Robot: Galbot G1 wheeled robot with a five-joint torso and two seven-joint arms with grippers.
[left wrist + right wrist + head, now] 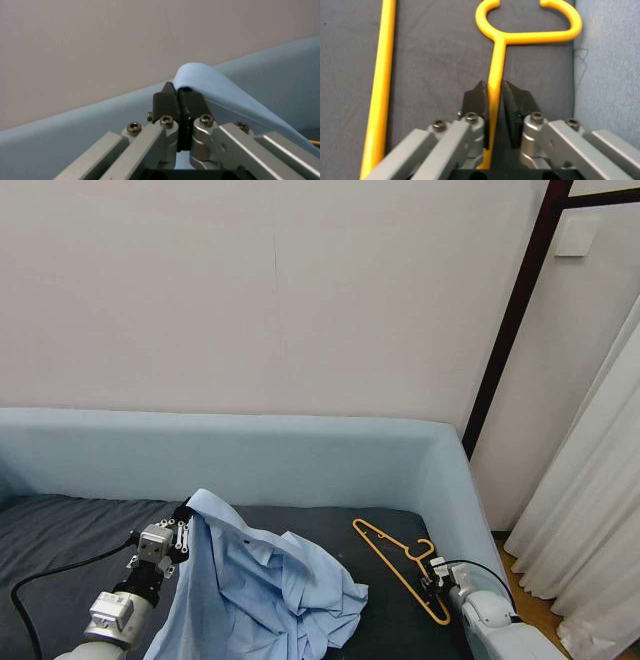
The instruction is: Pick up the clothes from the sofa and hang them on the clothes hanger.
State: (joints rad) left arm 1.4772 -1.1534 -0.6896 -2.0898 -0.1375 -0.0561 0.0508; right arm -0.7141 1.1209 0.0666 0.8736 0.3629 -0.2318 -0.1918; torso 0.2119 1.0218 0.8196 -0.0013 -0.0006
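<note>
A light blue shirt (265, 590) lies crumpled on the dark grey sofa seat (60, 530), one corner lifted up. My left gripper (186, 525) is shut on that raised corner of the shirt (210, 82), its black fingertips (177, 103) pressed together on the fabric. An orange clothes hanger (400, 565) lies flat on the seat to the right of the shirt. My right gripper (436, 572) is closing on the hanger's upper bar (495, 75) just below the hook (527, 22), with the fingers (476, 99) either side of it.
The sofa's pale blue backrest (250, 455) runs behind and its right arm (455, 500) stands beside the hanger. A plain wall rises above. A dark door frame (510, 320) and white curtain (600, 510) are at the right.
</note>
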